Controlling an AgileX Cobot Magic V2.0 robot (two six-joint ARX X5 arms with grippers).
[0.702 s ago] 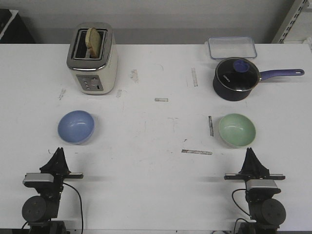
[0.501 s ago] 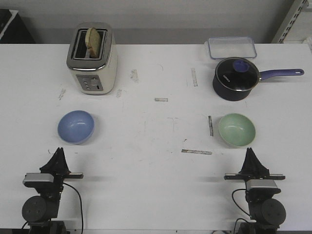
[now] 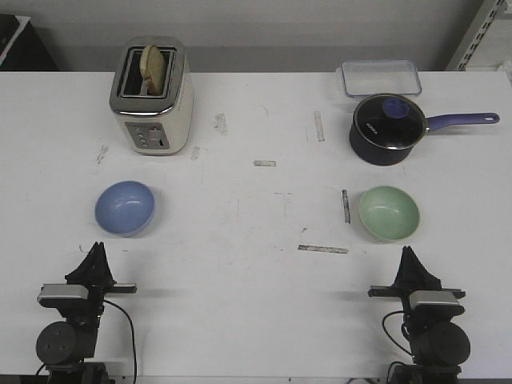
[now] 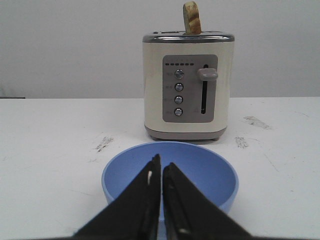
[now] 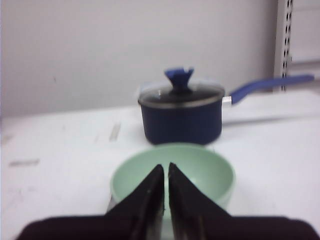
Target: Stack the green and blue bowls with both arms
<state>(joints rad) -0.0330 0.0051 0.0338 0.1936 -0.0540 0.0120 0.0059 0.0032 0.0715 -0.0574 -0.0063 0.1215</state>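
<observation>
The blue bowl (image 3: pixel 126 209) sits upright and empty on the left of the white table; it fills the left wrist view (image 4: pixel 200 167) in front of the toaster. The green bowl (image 3: pixel 389 213) sits upright and empty on the right, and shows in the right wrist view (image 5: pixel 200 167). My left gripper (image 3: pixel 96 250) is shut and empty, just short of the blue bowl (image 4: pixel 161 165). My right gripper (image 3: pixel 409 253) is shut and empty, just short of the green bowl (image 5: pixel 165 167).
A cream toaster (image 3: pixel 151 96) with a slice of bread stands behind the blue bowl. A dark blue lidded saucepan (image 3: pixel 387 130) stands behind the green bowl, handle pointing right, with a clear container (image 3: pixel 381 78) beyond it. Tape marks (image 3: pixel 323 249) dot the table.
The right arm has shifted very slightly; its wrist view is a little blurred. The bowls and the left arm have not moved.
</observation>
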